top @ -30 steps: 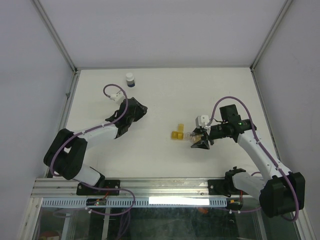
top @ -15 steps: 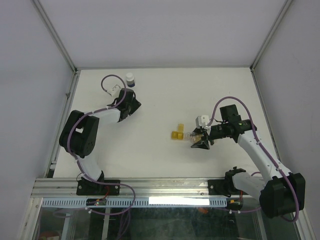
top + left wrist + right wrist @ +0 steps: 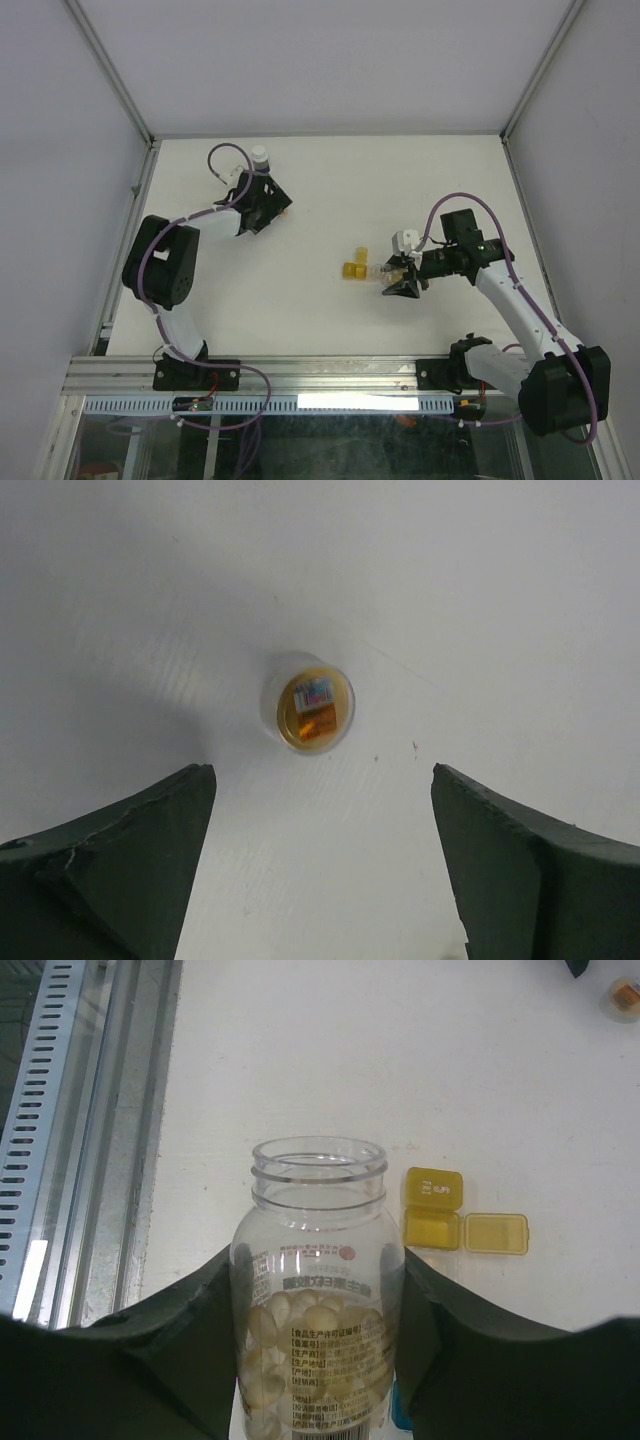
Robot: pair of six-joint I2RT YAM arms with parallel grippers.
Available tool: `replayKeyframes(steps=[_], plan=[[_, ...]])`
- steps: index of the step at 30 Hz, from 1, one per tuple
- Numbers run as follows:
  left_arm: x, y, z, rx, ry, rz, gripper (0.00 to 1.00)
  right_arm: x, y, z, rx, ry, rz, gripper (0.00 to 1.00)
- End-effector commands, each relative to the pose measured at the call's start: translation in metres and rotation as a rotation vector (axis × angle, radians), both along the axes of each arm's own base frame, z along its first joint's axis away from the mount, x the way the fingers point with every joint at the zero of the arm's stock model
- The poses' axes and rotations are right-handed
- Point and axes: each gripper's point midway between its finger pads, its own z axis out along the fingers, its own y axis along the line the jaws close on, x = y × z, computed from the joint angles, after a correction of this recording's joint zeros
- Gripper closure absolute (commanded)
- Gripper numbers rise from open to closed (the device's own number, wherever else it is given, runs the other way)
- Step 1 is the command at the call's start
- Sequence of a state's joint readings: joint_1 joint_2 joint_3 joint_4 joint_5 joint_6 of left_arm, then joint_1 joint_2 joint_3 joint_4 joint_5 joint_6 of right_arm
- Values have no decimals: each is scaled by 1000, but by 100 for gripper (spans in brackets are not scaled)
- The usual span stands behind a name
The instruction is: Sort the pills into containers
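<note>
Top view high, whole table (image 3: 320,190); wrist views close (right probably shares containers (image 3: 432,1230)).

The left arm folds sharply at the elbow and reaches toward the far left. Its left gripper (image 3: 262,205) points downward, and the dark fingers (image 3: 120,860) are spread wide with nothing between them. The right arm bends inward from the right side with its forearm stretched toward the middle. The right gripper (image 3: 402,280) has its jaws pressed against both sides of a clear plastic pill bottle (image 3: 318,1220).
</note>
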State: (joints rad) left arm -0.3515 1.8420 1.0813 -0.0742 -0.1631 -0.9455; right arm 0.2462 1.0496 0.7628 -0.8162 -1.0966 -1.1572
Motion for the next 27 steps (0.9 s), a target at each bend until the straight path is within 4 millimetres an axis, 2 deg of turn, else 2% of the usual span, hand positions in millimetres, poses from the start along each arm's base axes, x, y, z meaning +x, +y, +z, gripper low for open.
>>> replayKeyframes(steps=[1,4,5,6,8,12,15,19,22,24,27], plan=[[-11,-23,67,-74,-190,-197,8,4,2,15,40,-41,0,99],[-41,-62,125,-159,-468,-486,1,8,-1,18,32,-59,-33,95],[-58,-75,141,-184,-556,-596,1,10,-2,18,31,-67,-49,94],[-74,-85,156,-206,-644,-695,1,13,-3,19,29,-75,-63,94],[-104,-96,173,-251,-769,-840,1,16,-4,20,24,-85,-86,93],[-146,-97,195,-330,-991,-976,1,32,-8,42,41,-101,-171,93],[-171,-89,204,-364,-1136,-1051,1,64,-18,84,146,-139,-351,91],[-178,-86,200,-367,-1175,-1090,1,110,-35,149,302,-126,-568,89],[-174,-86,198,-369,-1151,-1076,1,140,-54,203,496,-46,-717,88],[-171,-83,198,-328,-1146,-1052,1,141,-54,230,590,1,-697,89],[-165,-75,204,-210,-1139,-999,1,116,-35,252,645,39,-547,89]])
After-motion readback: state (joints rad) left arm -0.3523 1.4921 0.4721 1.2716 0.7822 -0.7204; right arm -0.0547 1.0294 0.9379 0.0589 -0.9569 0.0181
